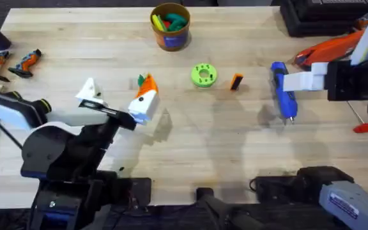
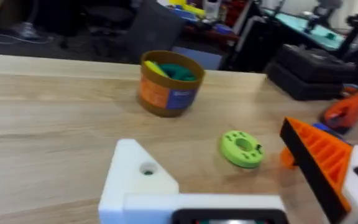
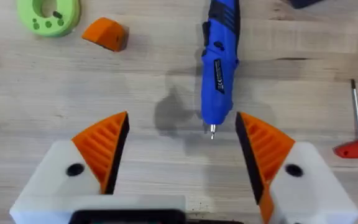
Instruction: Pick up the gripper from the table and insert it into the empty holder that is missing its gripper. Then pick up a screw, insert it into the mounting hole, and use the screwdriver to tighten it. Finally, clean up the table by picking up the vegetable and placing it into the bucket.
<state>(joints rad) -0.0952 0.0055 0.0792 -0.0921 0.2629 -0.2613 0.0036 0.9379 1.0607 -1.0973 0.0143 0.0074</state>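
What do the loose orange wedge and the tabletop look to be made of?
The wedge looks like matte moulded or printed plastic: flat, even orange faces with crisp edges and no shine. The table looks like light wood, probably butcher block: long grain lines and jointed strips, with a smooth satin finish.

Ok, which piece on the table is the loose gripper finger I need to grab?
Start at the blue screwdriver lying right of the table's middle. Between it and the lime-green disc sits the gripper: a small orange wedge with a black side, unlike the round, holed disc.
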